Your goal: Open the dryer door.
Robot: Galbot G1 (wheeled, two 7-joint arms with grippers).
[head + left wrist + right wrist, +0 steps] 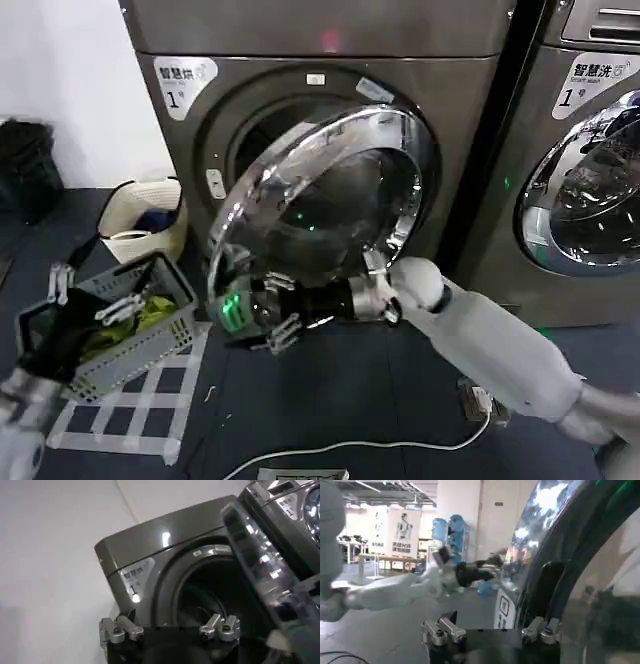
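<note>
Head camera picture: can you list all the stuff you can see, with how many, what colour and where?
dryer: one, dark grey-bronze, straight ahead, with a white "1" label.
dryer door: one, chrome ring around dark glass, swung partly open off the dryer's front.
second machine: one, same dark grey, on the right, chrome-ringed door closed.
round basket: one, cream, on the floor left of the dryer.
crate: one, grey, low on the left, yellow-green and dark cloth inside.
cable: one, white, across the dark floor.
right gripper: open, at the door's lower edge, green light on it.
left gripper: open, over the crate.
</note>
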